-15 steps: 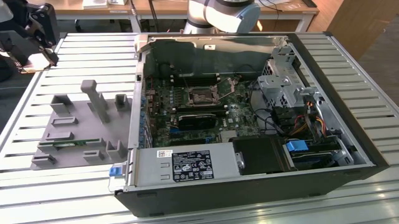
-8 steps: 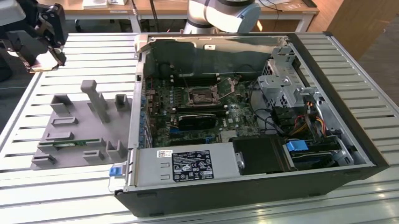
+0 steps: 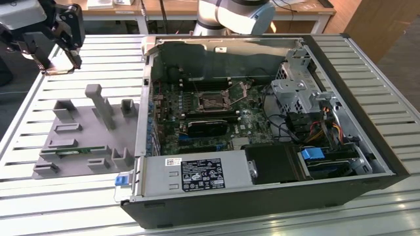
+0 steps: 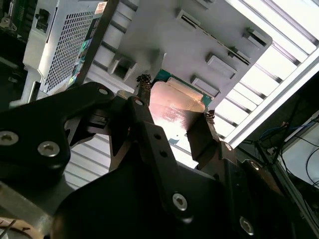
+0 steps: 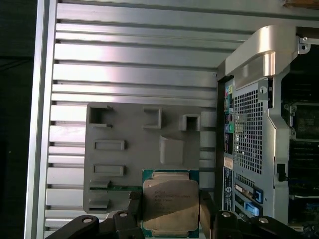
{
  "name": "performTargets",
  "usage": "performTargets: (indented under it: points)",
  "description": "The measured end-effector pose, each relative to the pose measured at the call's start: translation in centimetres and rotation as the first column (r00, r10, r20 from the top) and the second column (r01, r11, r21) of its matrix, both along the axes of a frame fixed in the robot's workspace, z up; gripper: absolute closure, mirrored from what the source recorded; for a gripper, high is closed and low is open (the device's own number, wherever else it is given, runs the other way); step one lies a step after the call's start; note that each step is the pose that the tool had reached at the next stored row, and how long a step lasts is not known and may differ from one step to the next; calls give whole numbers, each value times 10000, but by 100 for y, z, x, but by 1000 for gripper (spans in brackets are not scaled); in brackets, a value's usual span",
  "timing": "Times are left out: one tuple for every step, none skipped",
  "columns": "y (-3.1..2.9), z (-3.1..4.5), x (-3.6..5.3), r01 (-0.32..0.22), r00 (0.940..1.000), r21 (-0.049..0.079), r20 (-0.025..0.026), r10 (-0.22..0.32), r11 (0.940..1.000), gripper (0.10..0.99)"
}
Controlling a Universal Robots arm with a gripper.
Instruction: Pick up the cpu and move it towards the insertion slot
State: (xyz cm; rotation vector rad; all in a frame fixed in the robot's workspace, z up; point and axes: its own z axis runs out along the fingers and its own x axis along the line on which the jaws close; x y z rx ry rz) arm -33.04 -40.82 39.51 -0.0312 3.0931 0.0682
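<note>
Clearly the pick-up is done. In both wrist views the gripper (image 5: 169, 201) has its jaws closed onto two opposite edges of the cpu (image 5: 171, 204), one finger (image 5: 133, 206) on each side, and the chip lies flat between them with its silvery top facing the first wrist camera. In the second wrist view the cpu (image 4: 174, 107) sits level between the two dark fingers (image 4: 202, 132), a thin green rim showing at its far edge, and the grip looks even rather than skewed.

Below the chip and apart from it lies the grey tray (image 5: 124, 132) on the slatted table (image 5: 129, 59). A narrow green strip (image 5: 119, 187) rests in one of its recesses. In the exterior view the gripper (image 3: 60, 67) hangs high over the table at the exterior view's left, above the far end of the tray (image 3: 72, 147), with the cpu (image 3: 62, 64) a pale patch between the fingertips.

Farther off stands the open computer case (image 3: 262, 196). The slot (image 3: 215, 101) sits on the green motherboard inside it, a shiny frame round a dark centre, just beyond a black block (image 3: 206, 129). Chip and slot are well apart, with the case wall between them, so I judge the carry towards the slot barely begun: the lift is finished and nearly all the travel is left.
</note>
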Motion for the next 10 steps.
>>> performTargets:
  points:
    - [0,0,30,0,10000,0,0,0,10000,545]
    - [0,0,61,-1,10000,0,-1,1,10000,545]
    - [0,0,91,0,10000,0,-2,0,10000,545]
    - [0,0,122,1,10000,0,-3,-1,10000,545]
    - [0,0,156,1,10000,0,-3,-1,10000,545]
    - [0,0,188,0,10000,0,-5,0,10000,545]
    - [0,0,220,0,10000,1,-4,0,10000,545]
    - [0,0,253,0,10000,0,-6,0,10000,545]
    - [0,0,286,-1,10000,0,-6,1,10000,545]
    - [0,0,319,-1,10000,0,-8,1,10000,545]
